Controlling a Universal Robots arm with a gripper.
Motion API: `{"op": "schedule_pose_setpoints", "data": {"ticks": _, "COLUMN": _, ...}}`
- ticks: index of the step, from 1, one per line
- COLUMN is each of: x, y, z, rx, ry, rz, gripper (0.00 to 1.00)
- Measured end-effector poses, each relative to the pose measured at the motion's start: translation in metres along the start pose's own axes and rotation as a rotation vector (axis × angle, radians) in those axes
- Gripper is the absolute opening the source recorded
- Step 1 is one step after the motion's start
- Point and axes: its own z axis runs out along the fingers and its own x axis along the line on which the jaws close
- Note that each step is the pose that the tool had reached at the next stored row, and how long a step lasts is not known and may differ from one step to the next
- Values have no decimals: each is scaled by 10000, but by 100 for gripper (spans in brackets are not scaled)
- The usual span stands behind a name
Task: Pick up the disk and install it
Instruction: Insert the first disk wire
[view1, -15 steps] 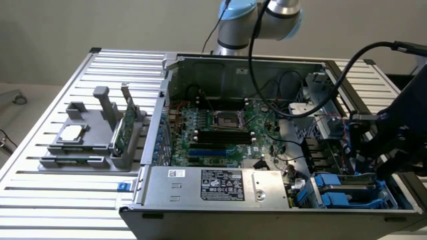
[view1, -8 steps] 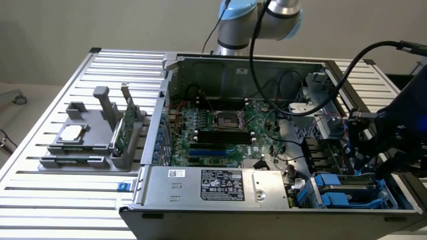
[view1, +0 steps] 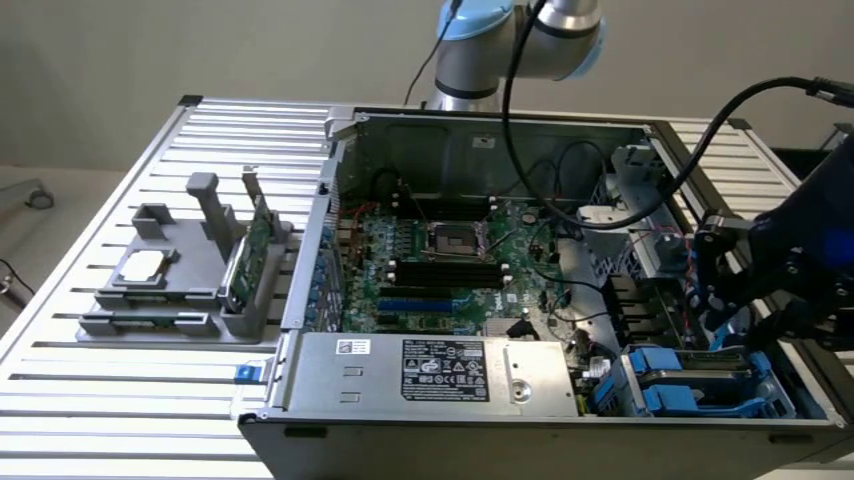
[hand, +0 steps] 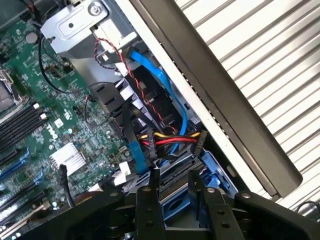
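Disk: the disk (hand: 176, 206), its blue rail showing, sits in the drive bay (view1: 667, 385), in the case corner at the exterior view's right.
Grip: the gripper (hand: 173, 195) has its two black fingers (hand: 150, 202) part open, holding nothing.
Cables: a red, yellow and black bundle (hand: 170, 137) lies just beyond the fingertips; a blue cable (hand: 165, 80) runs along the side wall.
Case: the open computer case (view1: 534, 450) lies flat, with the green motherboard (view1: 441, 250) exposed and the silver power supply (view1: 427, 370) at the near wall.
Tray: a grey tray (view1: 174, 320) at the exterior view's left holds a square chip (view1: 144, 265) and an upright green card (view1: 247, 255).
Table: a slatted metal table (view1: 134, 400) carries both.
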Motion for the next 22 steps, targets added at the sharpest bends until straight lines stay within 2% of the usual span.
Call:
{"op": "schedule_pose_setpoints", "data": {"ticks": 2, "x": -10, "y": 6, "z": 13, "rx": -96, "ry": 53, "rz": 102, "gripper": 36}}
{"op": "schedule_pose_setpoints", "data": {"ticks": 4, "x": -19, "y": 11, "z": 27, "rx": -126, "ry": 53, "rz": 207, "gripper": 36}}
{"op": "schedule_pose_setpoints", "data": {"ticks": 22, "x": -95, "y": 60, "z": 82, "rx": -156, "ry": -101, "rz": 1251, "gripper": 36}}
